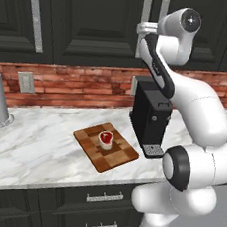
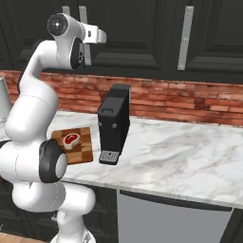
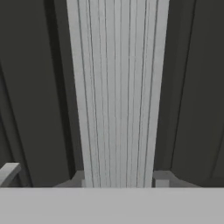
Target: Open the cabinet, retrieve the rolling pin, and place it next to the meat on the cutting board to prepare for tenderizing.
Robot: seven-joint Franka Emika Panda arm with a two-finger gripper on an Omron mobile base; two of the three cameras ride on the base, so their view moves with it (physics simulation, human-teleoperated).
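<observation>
My end effector (image 3: 118, 179) is up at the cabinet (image 1: 94, 29), fingers (image 3: 161, 178) clenched either side of a door's silver bar handle (image 3: 118, 92). Doors shut. Meat (image 1: 105, 138) lies on the cutting board (image 1: 118, 158) on the marble surface (image 1: 38, 142), left of the black coffee machine (image 1: 149, 119).

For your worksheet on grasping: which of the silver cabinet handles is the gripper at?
The handle nearest above the coffee machine; the gripper sits on it.
</observation>
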